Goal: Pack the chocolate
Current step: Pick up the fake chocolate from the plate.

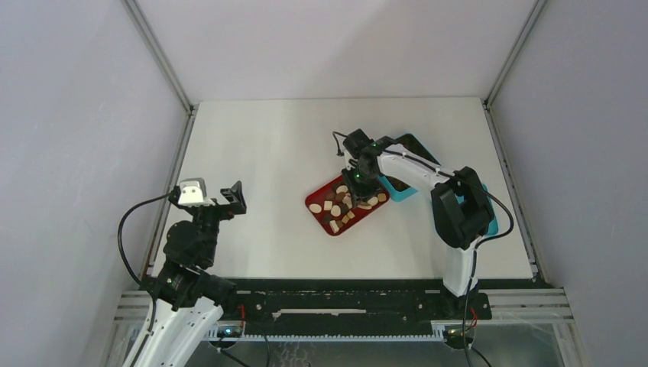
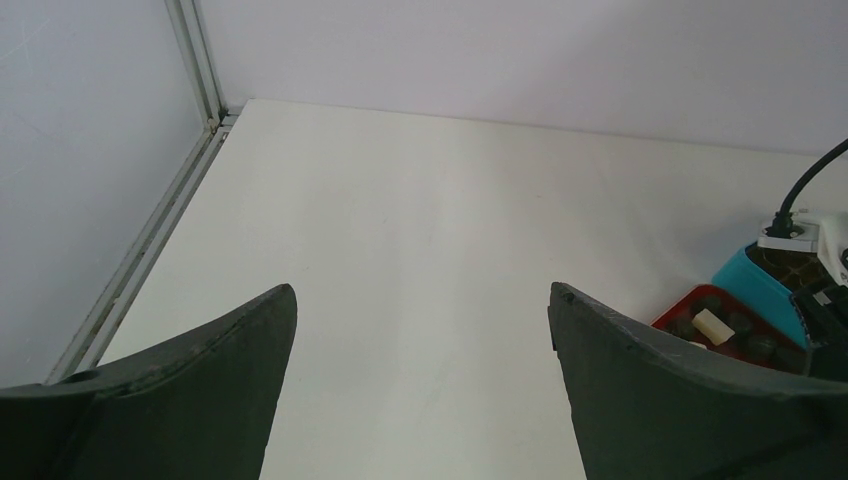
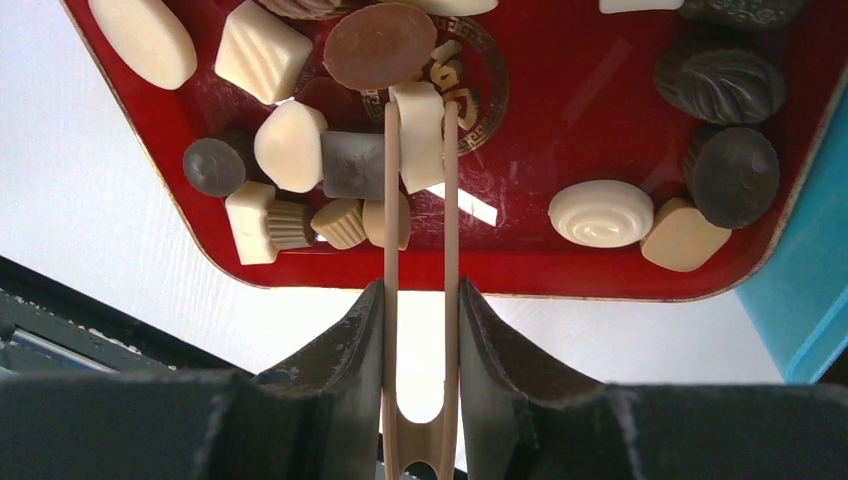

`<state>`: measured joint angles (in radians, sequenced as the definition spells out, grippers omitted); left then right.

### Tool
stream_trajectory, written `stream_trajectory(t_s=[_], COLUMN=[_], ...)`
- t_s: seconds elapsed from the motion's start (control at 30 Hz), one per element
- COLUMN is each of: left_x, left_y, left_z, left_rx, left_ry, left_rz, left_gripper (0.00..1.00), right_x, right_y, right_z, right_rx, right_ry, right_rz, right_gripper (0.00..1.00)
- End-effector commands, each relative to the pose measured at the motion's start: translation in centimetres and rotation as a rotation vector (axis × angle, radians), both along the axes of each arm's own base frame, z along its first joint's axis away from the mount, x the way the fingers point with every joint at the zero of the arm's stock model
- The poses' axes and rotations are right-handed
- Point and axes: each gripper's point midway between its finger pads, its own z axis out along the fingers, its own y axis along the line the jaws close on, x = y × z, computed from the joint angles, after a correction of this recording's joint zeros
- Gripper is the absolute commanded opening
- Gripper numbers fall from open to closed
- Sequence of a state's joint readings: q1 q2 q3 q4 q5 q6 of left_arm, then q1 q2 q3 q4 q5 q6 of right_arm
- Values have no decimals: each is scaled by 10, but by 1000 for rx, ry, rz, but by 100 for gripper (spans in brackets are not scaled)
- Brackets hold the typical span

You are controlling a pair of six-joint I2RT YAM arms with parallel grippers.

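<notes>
Several chocolate pieces, dark brown, tan and cream-white, lie in the red tray [image 3: 560, 272], for example a cream block [image 3: 262, 52] and a dark leaf-patterned one [image 3: 720, 82]. My right gripper [image 3: 422, 290] is shut on tan wooden tongs [image 3: 391, 200]. The tong arms stand on both sides of a cream-white chocolate [image 3: 420, 135] near the tray's middle. From above, the right gripper [image 1: 358, 187] hangs over the red tray [image 1: 317, 208]. My left gripper [image 1: 233, 197] is far to the left, open, with only bare table between its fingers [image 2: 230, 370].
A teal box [image 1: 405, 189] sits against the tray's right side, its edge [image 3: 812, 320] close to my right fingers. The enclosure's walls and metal rail [image 2: 150, 250] border the table on the left. The left wrist view catches the tray [image 2: 700, 300] at its far right.
</notes>
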<state>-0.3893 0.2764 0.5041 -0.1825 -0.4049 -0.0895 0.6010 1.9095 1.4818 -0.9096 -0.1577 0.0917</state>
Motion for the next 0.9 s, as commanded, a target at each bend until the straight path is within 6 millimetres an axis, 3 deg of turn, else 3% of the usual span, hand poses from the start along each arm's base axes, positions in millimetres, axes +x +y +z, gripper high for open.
stream_trajectory(t_s=[0.0,0.5,0.7,0.87], left_x=[-1,-2,-2,-2], left_y=[0,-1,-1,-1], left_z=[18,19,18,19], left_rx=[-25,-28,-28,-29], left_ry=[-43,-46,-42,-45], left_rz=[-8,-15,-13,-13], left_gripper=[100,100,100,100], right_x=[13,32,57,77], right_y=[-16,-49,-87,-116], right_z=[27,69,89,94], right_rx=[8,109,80,33], right_ry=[-92,-201,-292,-342], right_rz=[-36,-156,-286,-386], right_gripper=[0,0,0,0])
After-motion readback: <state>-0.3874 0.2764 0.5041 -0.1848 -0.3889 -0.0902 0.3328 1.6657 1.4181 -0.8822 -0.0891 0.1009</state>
